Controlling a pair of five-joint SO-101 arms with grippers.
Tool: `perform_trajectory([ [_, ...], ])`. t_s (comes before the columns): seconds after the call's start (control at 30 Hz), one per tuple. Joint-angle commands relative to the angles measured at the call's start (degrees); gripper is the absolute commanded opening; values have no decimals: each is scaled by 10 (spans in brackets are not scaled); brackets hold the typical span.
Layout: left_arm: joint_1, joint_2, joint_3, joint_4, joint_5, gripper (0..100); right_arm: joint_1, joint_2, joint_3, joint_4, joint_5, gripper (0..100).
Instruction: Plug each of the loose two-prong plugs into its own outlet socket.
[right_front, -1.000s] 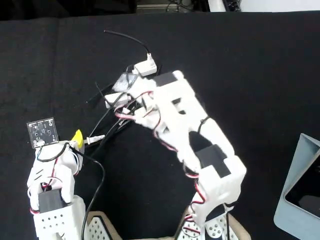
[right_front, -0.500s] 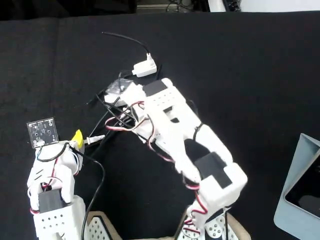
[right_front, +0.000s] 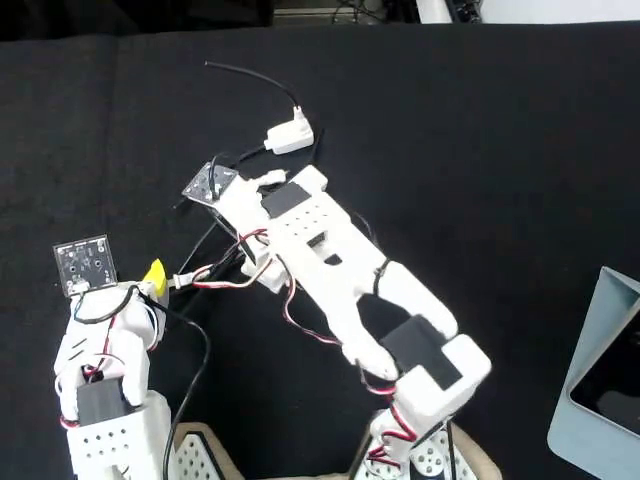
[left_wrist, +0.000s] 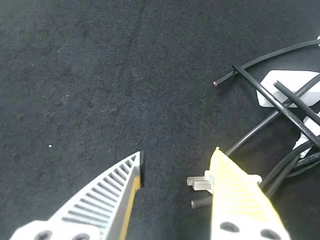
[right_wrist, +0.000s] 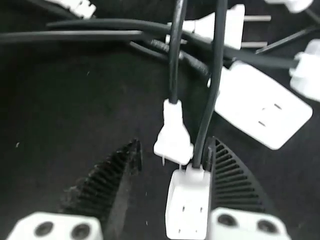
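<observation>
My left gripper (left_wrist: 178, 152) is released, its jaws spread over bare black cloth (right_front: 500, 150) with nothing held between them. One two-prong plug (left_wrist: 198, 183) lies partly hidden by my yellow finger (left_wrist: 235, 192), with both prongs showing past the finger's inner edge. From above, this plug sits at 3 o'clock of that gripper, near the table's 8 o'clock edge.

My right gripper (right_wrist: 172, 146) is also released, at the middle of the table. One small white plug (right_wrist: 172, 136) lies in the gap between its jaws, and I cannot tell whether either jaw touches it. One narrow socket block (right_wrist: 186, 207), with four slots showing, rests against one finger.

Just beyond lies one wide socket block (right_wrist: 262, 107), with two slots. Past that lies a second white plug (right_wrist: 226, 26) with two bare prongs. More white pieces show around these. Several black cables (right_wrist: 100, 35) cross over them.

From above, one white outlet block (right_front: 290, 135) lies in the open toward 12 o'clock, with a single cable curling off it. I cannot tell whether it is the wide one.

One grey bin (right_front: 598, 370) stands at the 4 o'clock edge, well apart.
</observation>
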Motion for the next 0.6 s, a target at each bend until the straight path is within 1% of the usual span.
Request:
perform_trajectory([
  [0.0,3,-4,-4,-13,-5,227,5,16,-11,-19,-5,198],
  [0.13,3,-4,-4,-13,-5,227,29,48,-32,-14,-5,198],
  [0.4,3,-4,-4,-13,-6,227,28,70,-36,-3,-6,194],
  [0.43,3,-4,-4,-13,-6,227,28,70,-38,-3,-6,181],
  [0.57,3,-4,-4,-13,-6,227,28,70,-57,-1,-6,74],
])
